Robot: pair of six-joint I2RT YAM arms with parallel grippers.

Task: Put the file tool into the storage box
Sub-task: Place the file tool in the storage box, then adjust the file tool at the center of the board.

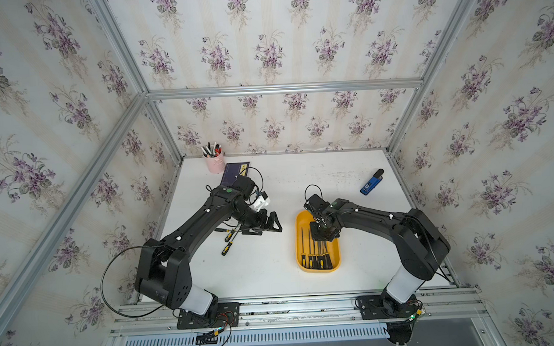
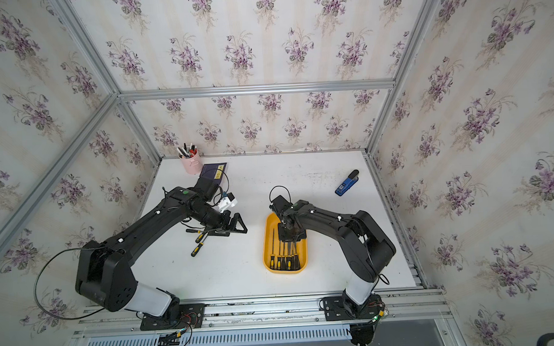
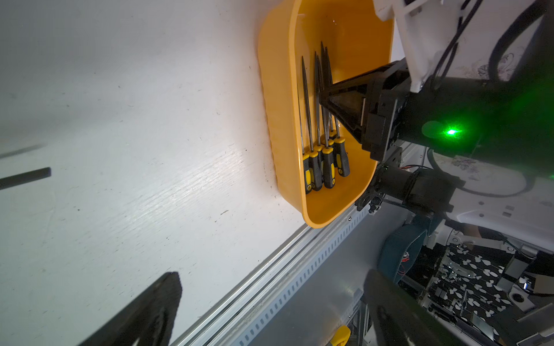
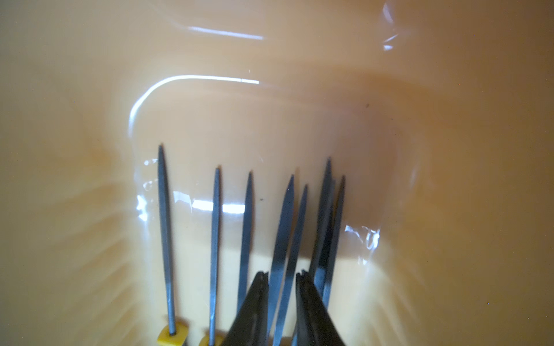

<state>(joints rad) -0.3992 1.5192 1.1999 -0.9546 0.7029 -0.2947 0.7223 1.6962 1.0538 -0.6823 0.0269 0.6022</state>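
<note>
Pink pen cup [image 1: 214,163], navy booklet [image 1: 234,172], blue stapler [image 1: 371,183].

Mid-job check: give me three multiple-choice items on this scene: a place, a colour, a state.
1. Where is the right gripper?
A. down in the storage box
B. folded back at its base
C. up against the back wall

2. What colour are the file handles?
A. red and white
B. black and yellow
C. green

3. How is the left gripper?
A. shut on a file
B. shut on nothing
C. wide open, holding nothing

1 A: yellow walls surround its fingertips in the right wrist view.
2 B: plain in the left wrist view.
3 C: its fingers stand far apart, nothing between.
</note>
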